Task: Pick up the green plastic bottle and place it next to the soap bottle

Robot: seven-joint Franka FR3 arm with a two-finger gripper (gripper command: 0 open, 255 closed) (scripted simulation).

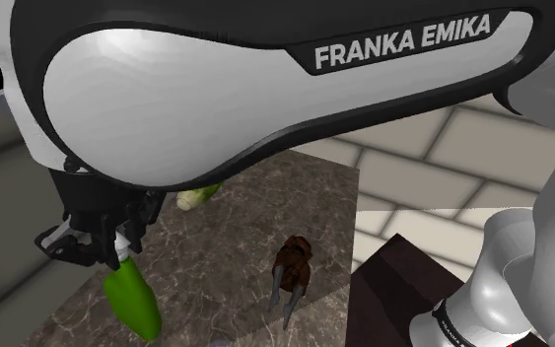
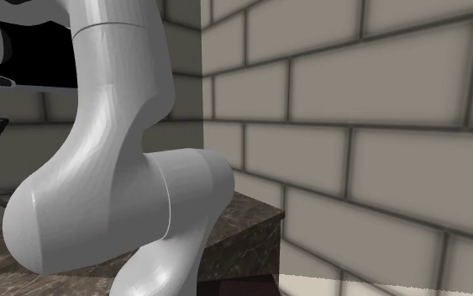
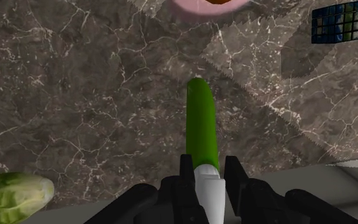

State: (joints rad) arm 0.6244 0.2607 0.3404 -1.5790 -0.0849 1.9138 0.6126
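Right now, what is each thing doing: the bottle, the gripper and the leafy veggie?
green bottle: clasped at its white top, hanging from the gripper.
gripper: shut on the green bottle.
lettuce: lying on the marble counter, apart from the gripper.

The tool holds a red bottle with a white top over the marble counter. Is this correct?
Not quite: the bottle in the tool is green, not red, as the wrist view shows. The rest is correct.
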